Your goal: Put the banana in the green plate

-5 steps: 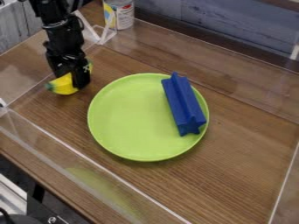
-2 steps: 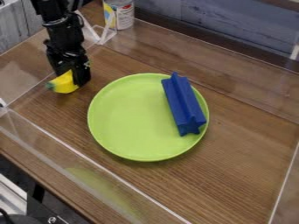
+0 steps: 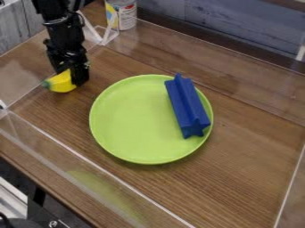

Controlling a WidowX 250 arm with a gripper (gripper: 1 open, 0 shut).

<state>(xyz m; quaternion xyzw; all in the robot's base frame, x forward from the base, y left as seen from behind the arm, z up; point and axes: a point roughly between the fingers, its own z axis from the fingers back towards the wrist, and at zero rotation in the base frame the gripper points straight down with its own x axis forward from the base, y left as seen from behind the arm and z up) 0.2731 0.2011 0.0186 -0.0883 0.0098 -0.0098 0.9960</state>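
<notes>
The small curved yellow toy banana with a greenish-blue tip is held just above the brown wooden table, upper left of the frame; likely light, stiff, slick plastic, best pinched mid-curve. The black claw seems closed about it.

The kind of place is hard to pin down — a workroom or lab corner would fit. A black mechanical arm with exposed joints stands over a brown wood-grained bench. On it are a round lime-green plate, a long blue block and, at the back, a pale printed can.
</notes>
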